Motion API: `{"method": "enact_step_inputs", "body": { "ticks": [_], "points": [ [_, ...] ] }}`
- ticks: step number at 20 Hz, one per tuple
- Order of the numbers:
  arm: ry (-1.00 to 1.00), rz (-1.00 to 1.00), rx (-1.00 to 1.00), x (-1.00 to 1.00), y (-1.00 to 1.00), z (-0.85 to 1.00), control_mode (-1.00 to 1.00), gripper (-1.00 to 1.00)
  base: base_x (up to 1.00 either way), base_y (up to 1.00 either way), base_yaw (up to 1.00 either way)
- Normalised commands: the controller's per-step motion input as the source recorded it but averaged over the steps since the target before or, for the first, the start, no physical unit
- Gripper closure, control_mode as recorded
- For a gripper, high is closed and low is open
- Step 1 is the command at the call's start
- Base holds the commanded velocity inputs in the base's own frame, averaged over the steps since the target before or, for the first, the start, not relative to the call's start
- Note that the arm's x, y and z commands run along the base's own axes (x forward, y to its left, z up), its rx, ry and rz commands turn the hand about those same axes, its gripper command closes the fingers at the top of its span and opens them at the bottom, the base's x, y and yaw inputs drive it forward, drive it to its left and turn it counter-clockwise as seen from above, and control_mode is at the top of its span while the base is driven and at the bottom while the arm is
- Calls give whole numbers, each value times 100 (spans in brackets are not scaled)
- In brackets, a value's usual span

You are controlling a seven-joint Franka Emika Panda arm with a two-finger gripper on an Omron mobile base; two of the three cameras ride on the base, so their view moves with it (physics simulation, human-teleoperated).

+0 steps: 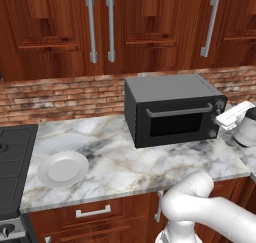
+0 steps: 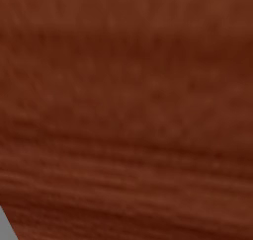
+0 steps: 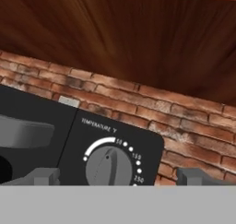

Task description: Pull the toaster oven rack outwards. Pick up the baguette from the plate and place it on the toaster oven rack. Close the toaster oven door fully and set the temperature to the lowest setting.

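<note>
The toaster oven (image 1: 172, 109) stands at the back of the marble counter with its door (image 1: 175, 119) closed, silver handle (image 1: 179, 111) across the top. My gripper (image 1: 220, 120) hovers at the oven's right front, by the column of knobs. In the hand view the gripper (image 3: 119, 176) is open, its fingertips (image 3: 44, 176) standing either side of the temperature knob (image 3: 108, 165) without touching it. The white plate (image 1: 63, 169) lies bare at the counter's front left. The baguette and the toaster oven rack are hidden.
A dark stovetop (image 1: 12, 157) borders the counter on the left. Brick backsplash (image 1: 65, 97) and wooden upper cabinets (image 1: 100, 27) rise behind the oven. Drawers (image 1: 92, 213) sit under the counter edge. A wooden surface (image 2: 126, 110) sits close in the right base view.
</note>
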Motion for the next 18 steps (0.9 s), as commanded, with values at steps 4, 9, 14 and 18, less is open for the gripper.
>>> {"method": "enact_step_inputs", "body": {
  "ticks": [4,9,14,18],
  "points": [
    [0,0,-6,0,0,2,-100,-100,0,0,0],
    [1,-1,-3,0,0,18,-100,-100,0,0,0],
    [0,-4,-1,0,0,5,-100,-100,0,0,0],
    [0,-5,0,0,0,0,-100,-100,0,0,0]
  ]
}}
